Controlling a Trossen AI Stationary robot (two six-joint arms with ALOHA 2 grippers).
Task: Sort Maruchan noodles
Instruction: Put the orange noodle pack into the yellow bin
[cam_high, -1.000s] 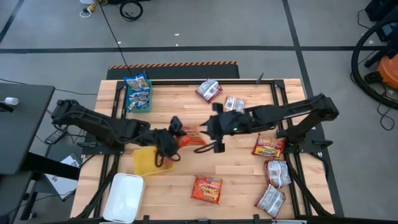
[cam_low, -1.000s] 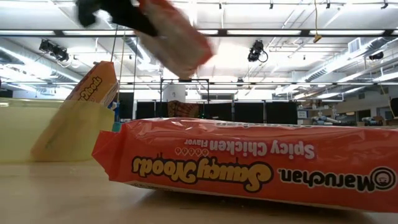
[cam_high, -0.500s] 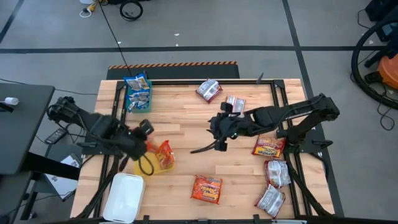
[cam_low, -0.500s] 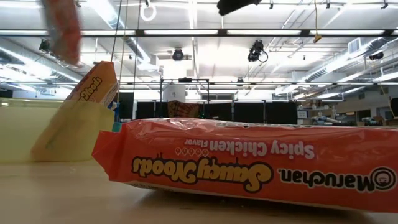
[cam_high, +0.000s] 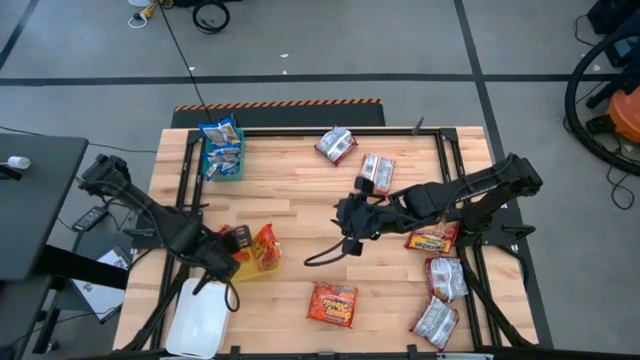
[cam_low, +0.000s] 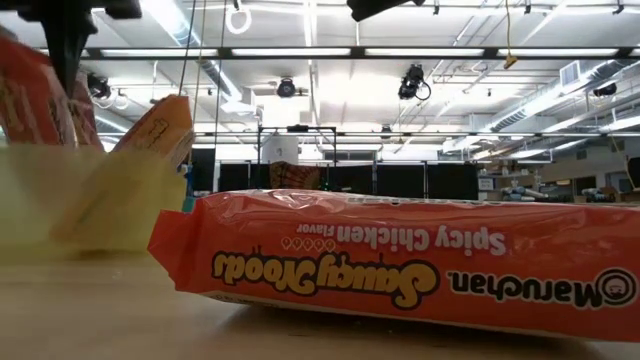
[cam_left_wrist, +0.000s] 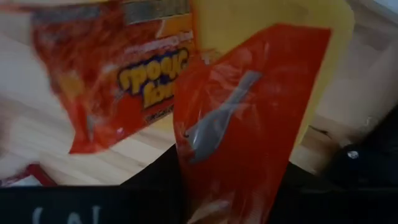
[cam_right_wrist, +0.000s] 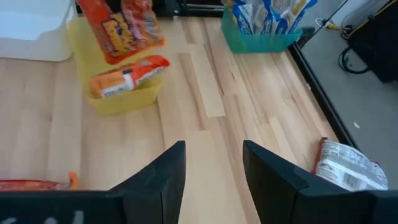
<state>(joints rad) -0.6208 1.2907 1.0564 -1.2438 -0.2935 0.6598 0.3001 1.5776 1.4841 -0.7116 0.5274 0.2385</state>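
My left gripper (cam_high: 238, 248) hangs over the yellow bin (cam_high: 240, 270) at the table's near left, shut on an orange Maruchan packet (cam_left_wrist: 242, 137). A second orange packet (cam_low: 150, 140) leans against the bin's wall. My right gripper (cam_right_wrist: 211, 174) stands open above the bare middle of the table (cam_high: 350, 238), holding nothing. Blue packets stand in the teal bin (cam_high: 222, 150). Other packets lie loose: an orange one (cam_high: 332, 303) near the front edge, silver ones (cam_high: 337, 145) at the back and on the right. My left gripper pinches the orange packet by its upper end (cam_left_wrist: 230, 199) between its two fingers, which come steeply from above. The packet hangs upright below them (cam_low: 35, 100), and its lower end dips behind the yellow bin's wall. Whether it touches the bin's floor I cannot tell.
A white bin (cam_high: 200, 318) stands at the near left corner beside the yellow one. An orange-red packet (cam_high: 432, 236) and two silver ones (cam_high: 447, 278) lie along the right side. Bare wood lies between the two grippers.
My left gripper has swung from the table's middle toward the near left with the orange packet, tipping to point down, and now holds it over the yellow bin. The packet has turned upright and sunk partly into the bin. My right gripper has shifted slightly and turned.
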